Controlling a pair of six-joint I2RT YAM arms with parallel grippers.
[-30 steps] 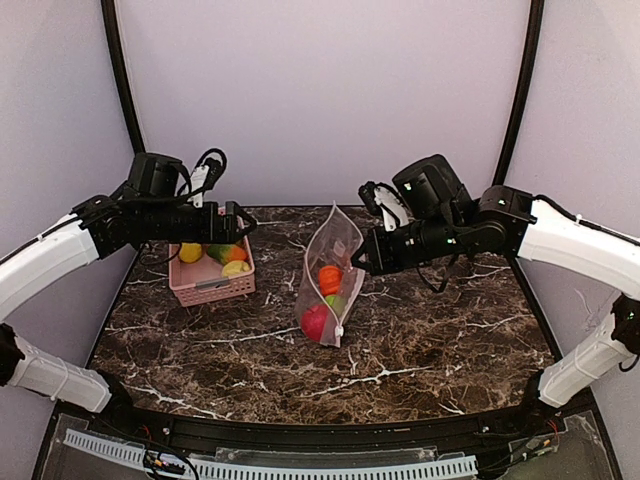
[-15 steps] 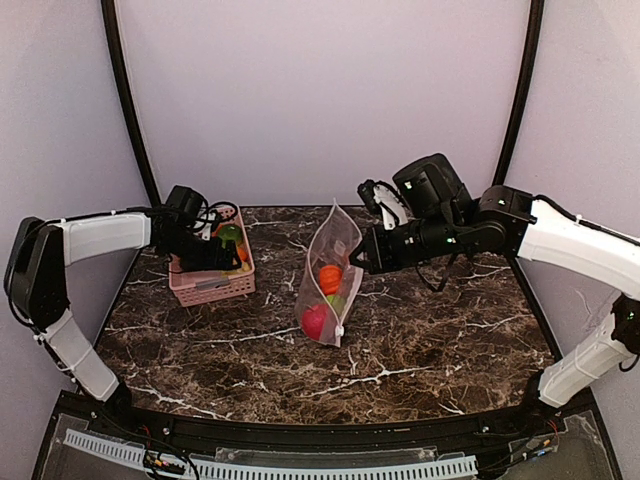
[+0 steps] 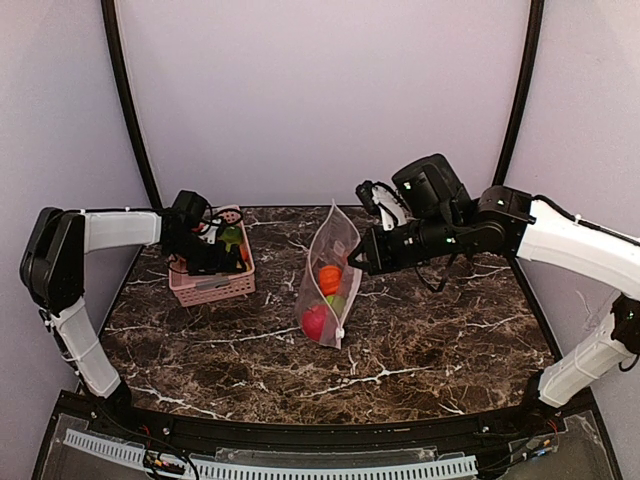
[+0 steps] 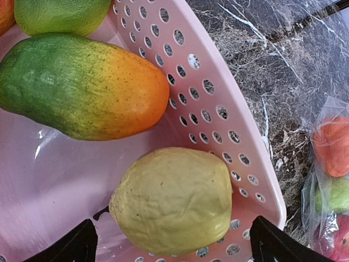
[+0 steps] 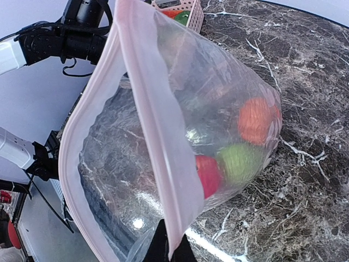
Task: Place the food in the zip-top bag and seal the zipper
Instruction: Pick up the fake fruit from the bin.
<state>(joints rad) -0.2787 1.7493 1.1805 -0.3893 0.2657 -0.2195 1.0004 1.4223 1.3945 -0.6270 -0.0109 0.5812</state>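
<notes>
Three fruits (image 3: 329,279) occupy the bag (image 3: 340,235) right end effector (image 3: 356,262) pinches; left end effector (image 4: 172,248) gapes over basket (image 4: 218,98).

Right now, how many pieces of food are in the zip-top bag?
3 visible: orange one uppermost, green one below it, red one lowest. More may be hidden.

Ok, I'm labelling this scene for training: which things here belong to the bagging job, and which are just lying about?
Job: zip-top bag, its pink zipper, held by the right gripper; orange toy, green toy, red toy inside; yellow fruit, green-orange fruit, green fruit near the open left gripper.
Just there: pink basket, marble table.
</notes>
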